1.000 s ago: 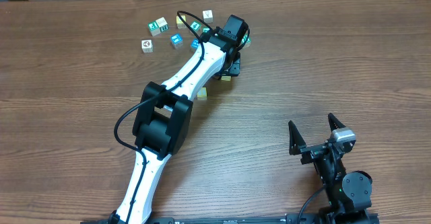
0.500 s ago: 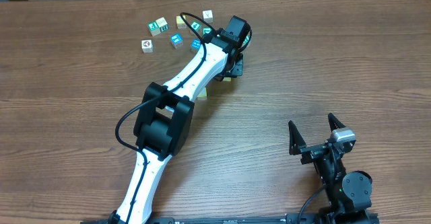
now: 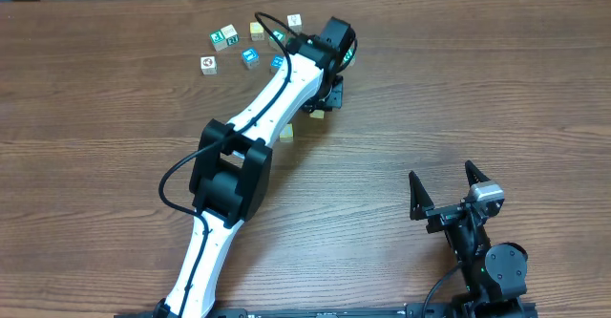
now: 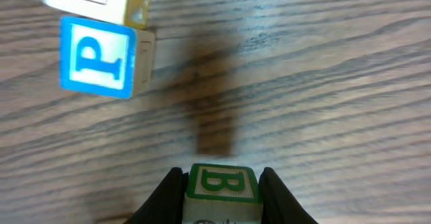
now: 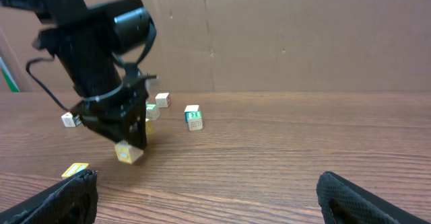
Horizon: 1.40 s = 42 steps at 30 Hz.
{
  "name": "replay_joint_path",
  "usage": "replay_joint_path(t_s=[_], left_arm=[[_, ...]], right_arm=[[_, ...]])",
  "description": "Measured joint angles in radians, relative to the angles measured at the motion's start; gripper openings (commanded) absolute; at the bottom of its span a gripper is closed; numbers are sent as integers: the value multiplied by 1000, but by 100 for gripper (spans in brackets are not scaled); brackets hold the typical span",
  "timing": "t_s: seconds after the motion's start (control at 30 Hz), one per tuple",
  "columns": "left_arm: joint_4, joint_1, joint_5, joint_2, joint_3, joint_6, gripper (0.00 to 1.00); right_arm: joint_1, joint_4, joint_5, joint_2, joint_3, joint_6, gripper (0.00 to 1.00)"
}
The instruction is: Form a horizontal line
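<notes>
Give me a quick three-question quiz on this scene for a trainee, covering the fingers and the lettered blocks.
1. True or false: the right fingers are shut.
2. Which letter is on the block between the left fingers? A) P B) B C) D
3. Fill in: the P block has a ____ letter and border.
Key: 1 false; 2 B; 3 blue.

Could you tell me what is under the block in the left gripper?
Wooden table and other blocks show around the B block; the spot beneath is covered, but the block is lifted.
</notes>
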State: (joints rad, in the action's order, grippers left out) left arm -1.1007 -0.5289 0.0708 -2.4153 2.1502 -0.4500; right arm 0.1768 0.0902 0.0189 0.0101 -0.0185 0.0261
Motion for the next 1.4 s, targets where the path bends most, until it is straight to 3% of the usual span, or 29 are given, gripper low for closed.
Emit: replay_joint_path(t_s=[0.2,0.47,0.8,1.1,1.4], left_arm=[[-82,0,0,12,31,-92,16],[-81,-2,32,14,-47,-225,17],[-55,-2,48,14,-89,-257,22],[-51,-2,54,14,-106,-262,41],[-64,0,54,14,-67,-254,47]], right_arm=[[0,0,0,0,0,0,100],[0,0,0,0,0,0,100],[0,0,0,0,0,0,100],[0,0,0,0,0,0,100],[0,0,0,0,0,0,100]])
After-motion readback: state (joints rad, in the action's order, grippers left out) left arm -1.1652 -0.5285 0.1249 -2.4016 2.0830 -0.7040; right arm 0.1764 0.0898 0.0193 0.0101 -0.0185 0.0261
